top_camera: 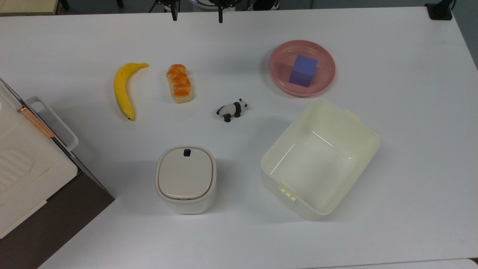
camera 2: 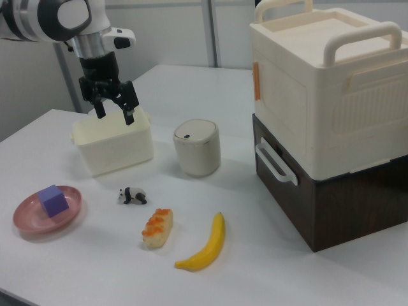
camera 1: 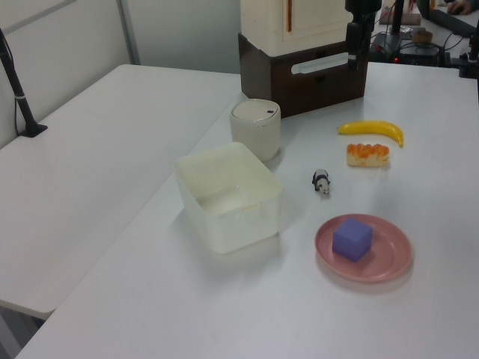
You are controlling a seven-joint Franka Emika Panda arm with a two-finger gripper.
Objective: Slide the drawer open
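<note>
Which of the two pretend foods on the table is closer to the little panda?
The bread. It lies just beside the panda, and the banana lies on the bread's far side, further from the panda.

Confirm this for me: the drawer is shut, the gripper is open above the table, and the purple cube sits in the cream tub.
One thing is wrong: the cube sits on the pink plate, not in the tub, as the top view shows. The rest holds: the drawer is shut, and the gripper hangs open above the table.
</note>
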